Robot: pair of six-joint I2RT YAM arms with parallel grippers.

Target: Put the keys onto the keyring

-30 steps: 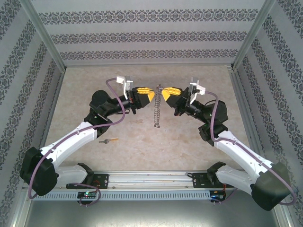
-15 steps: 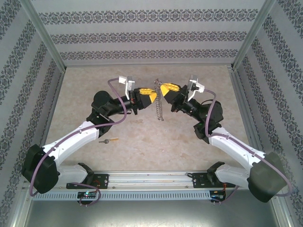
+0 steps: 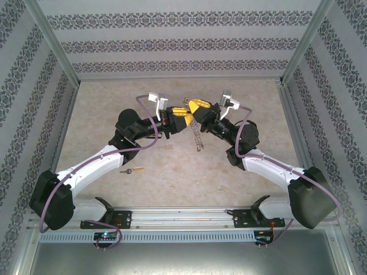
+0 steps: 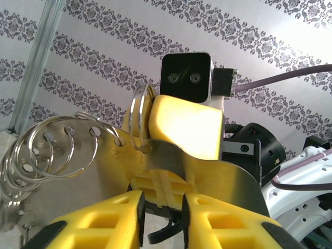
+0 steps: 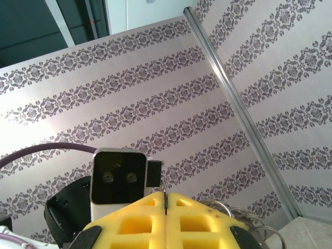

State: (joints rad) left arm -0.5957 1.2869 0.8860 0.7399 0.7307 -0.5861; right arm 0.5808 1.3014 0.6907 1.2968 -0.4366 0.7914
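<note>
**Brass waited low, steel hung high**

One small brass-gold, dark-headed key (image 3: 133,170) lay on the beige table (image 3: 189,186), long axis left-right, nearest the left arm. Well above, the left claw (image 3: 183,116) showed a narrow gap, grip unclear. The grey coiled metal keyring (image 3: 198,139) dangled; the right claw (image 3: 195,109) pinched its top.

Left hand (image 3: 184,114) and right hand (image 3: 194,106) meet tip to tip, raised over mid tabletop (image 3: 172,186). Keyring (image 3: 198,139) hangs below them and blocks passage there. Key (image 3: 133,170) lies just beside the left forearm (image 3: 97,163). Far tabletop and both flanks are open up to the patterned walls (image 3: 172,43).
</note>
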